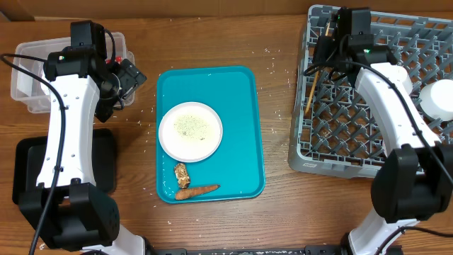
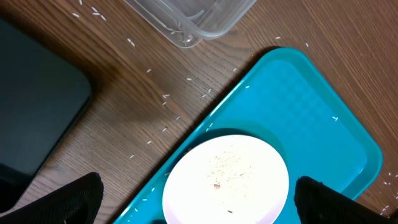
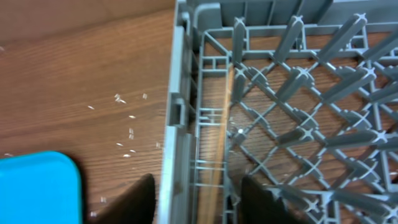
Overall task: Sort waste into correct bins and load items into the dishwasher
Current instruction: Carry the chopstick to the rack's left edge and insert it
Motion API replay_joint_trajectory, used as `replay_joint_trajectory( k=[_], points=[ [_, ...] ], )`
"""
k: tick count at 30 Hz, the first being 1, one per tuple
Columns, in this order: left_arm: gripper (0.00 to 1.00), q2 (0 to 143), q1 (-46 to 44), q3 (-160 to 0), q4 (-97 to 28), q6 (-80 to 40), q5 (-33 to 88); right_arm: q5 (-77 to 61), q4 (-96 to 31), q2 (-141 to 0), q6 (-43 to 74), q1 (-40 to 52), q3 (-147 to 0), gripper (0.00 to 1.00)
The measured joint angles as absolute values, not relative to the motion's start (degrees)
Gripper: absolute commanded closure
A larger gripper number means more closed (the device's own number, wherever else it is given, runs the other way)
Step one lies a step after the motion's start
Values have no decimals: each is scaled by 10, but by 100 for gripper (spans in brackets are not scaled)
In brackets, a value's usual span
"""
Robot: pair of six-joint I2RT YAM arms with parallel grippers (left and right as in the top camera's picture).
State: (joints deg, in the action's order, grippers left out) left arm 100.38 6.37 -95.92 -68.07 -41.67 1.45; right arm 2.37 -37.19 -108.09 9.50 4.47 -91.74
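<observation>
The left jaws stand wide apart and hold nothing. They hover over the left edge of the teal tray (image 2: 311, 106), and the round white plate (image 2: 227, 180), dusted with crumbs, lies on that tray in the gap between them, below and untouched. Ahead of these jaws, a corner of the clear tub (image 2: 193, 18) rests on the counter (image 2: 348, 37). Outside one jaw lies the black tray (image 2: 37, 112). White rice grains (image 2: 166, 95) are scattered over the wood between the tub and the teal tray, in front of the jaws. The brown food lump (image 1: 182, 174) and the carrot piece (image 1: 197, 190) sit at the tray's near end, well apart from the left jaws, just short of the plate.

The right jaws are partly spread over a corner of the grey dish rack (image 3: 180, 93). The thin wooden stick (image 3: 214, 149) lies inside the rack along its wall, running between the jaws with a gap on each side, not gripped. A round white dish (image 1: 439, 98) sits at the rack's opposite side, well away from them.
</observation>
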Motion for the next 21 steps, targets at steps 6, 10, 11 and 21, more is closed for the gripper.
replay_joint_trajectory(
  k=[6,10,11,21],
  points=[
    [0,1004,64,-959,-681,-417,15,23,-392,-1082,94,44,-917,41],
    [0,1004,64,-959,-681,-417,15,3,-423,-1072,111,48,-917,39],
    [0,1004,64,-959,-681,-417,15,-4,-434,-1066,119,50,-917,39],
    [0,1004,64,-959,-681,-417,15,-36,-462,-1047,159,69,-878,36]
  ],
)
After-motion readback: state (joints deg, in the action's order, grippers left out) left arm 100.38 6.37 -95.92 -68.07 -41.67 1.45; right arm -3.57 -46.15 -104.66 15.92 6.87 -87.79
